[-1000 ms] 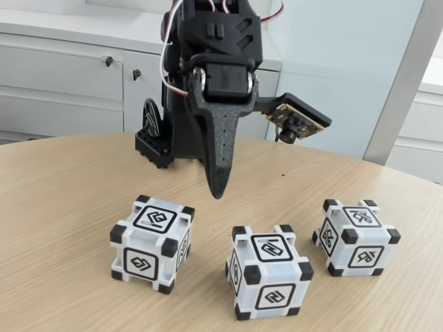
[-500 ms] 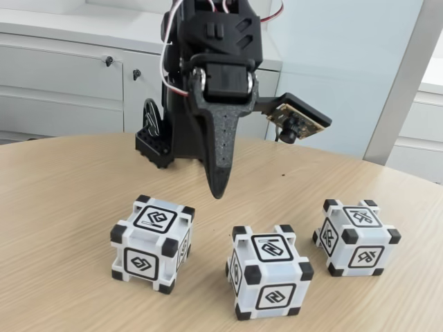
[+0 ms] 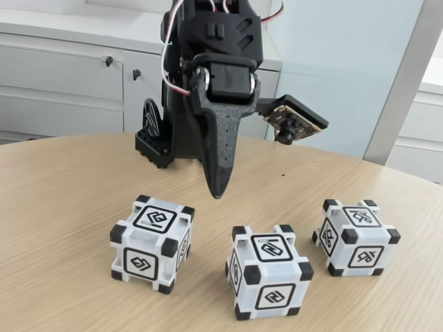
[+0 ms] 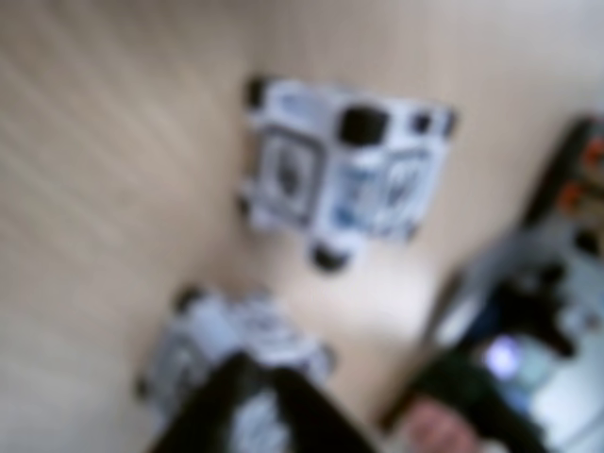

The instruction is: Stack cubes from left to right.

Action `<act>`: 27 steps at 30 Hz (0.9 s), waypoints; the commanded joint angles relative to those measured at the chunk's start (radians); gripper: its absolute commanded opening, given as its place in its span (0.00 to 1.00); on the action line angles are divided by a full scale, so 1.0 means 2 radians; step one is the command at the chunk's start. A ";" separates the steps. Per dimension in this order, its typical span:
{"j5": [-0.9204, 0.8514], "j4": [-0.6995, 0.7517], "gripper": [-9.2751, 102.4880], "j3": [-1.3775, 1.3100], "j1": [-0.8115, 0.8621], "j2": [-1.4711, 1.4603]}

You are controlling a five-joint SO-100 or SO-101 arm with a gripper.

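Three white cubes with black corners stand apart in a row on the wooden table (image 3: pixel 62 207): the left cube (image 3: pixel 152 242), the middle cube (image 3: pixel 268 280) nearest the camera, and the right cube (image 3: pixel 356 236). My black gripper (image 3: pixel 219 191) hangs point-down above the table, behind the gap between the left and middle cubes and touching neither. Its fingers look pressed together with nothing held. The blurred wrist view has one cube (image 4: pixel 344 170) in the middle and another cube (image 4: pixel 212 344) lower left, partly behind the dark fingers (image 4: pixel 236 401).
The arm's base (image 3: pixel 156 138) stands at the back of the table. Grey cabinets (image 3: pixel 62 76) and a pale wall lie beyond the curved table edge. Blurred dark shapes (image 4: pixel 538 311) sit at the right of the wrist view.
The wrist has turned very slightly, shifting the wrist camera a little to the left. The cubes have not moved.
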 commanded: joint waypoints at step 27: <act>0.031 0.028 0.34 -0.628 -0.228 -0.562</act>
